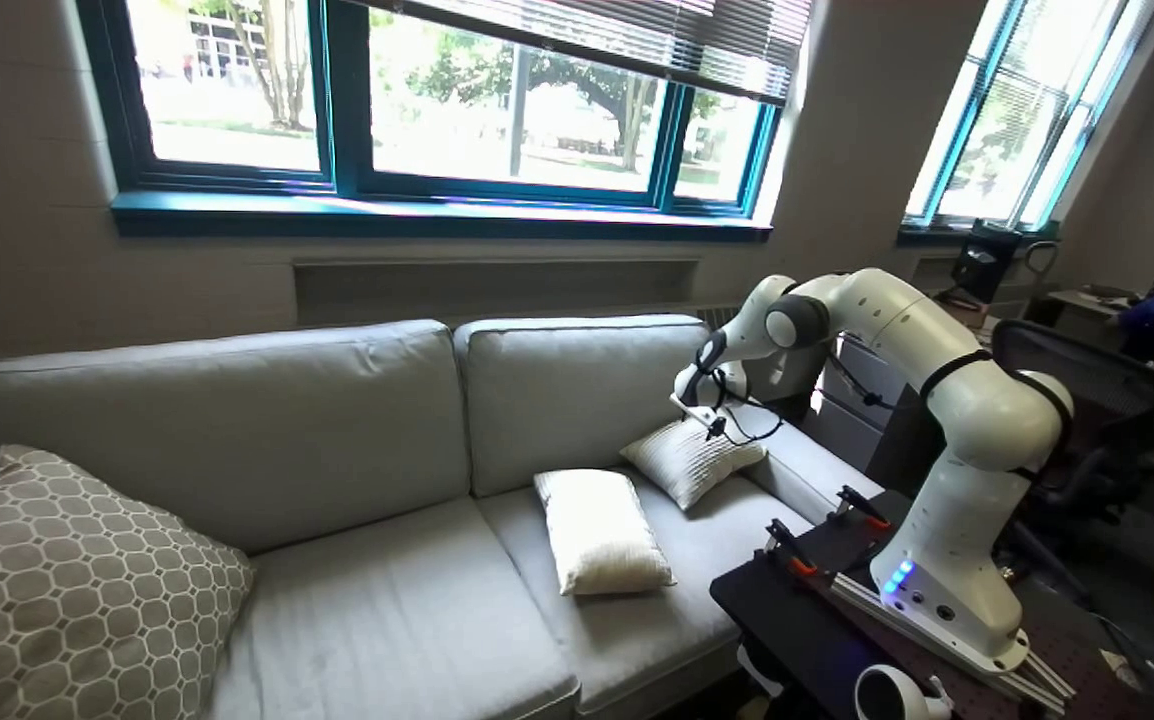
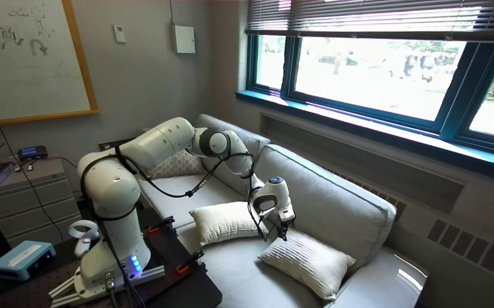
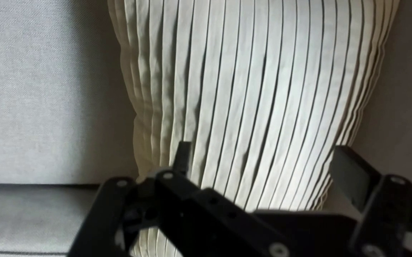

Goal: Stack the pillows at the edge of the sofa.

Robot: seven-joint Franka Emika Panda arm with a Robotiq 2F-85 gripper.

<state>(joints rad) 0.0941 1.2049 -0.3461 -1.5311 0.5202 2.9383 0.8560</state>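
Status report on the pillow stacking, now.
Jaws open over the ribbed pillow, contact unclear. Other pillow beside it on the sofa, not stacked. Nothing seen in the way.

Sofa (image 1: 367, 620): covered in plain light grey
Ribbed pillow (image 3: 256, 89): coloured cream, crossed by parallel lines
Quilted pillow (image 2: 223, 222): coloured cream, faintly gridded
Cushion (image 1: 87, 590): patterned with pale lattice on grey-beige
Robot arm (image 1: 997, 420): finished in white, banded black
Pincer (image 3: 263, 162): finished in black
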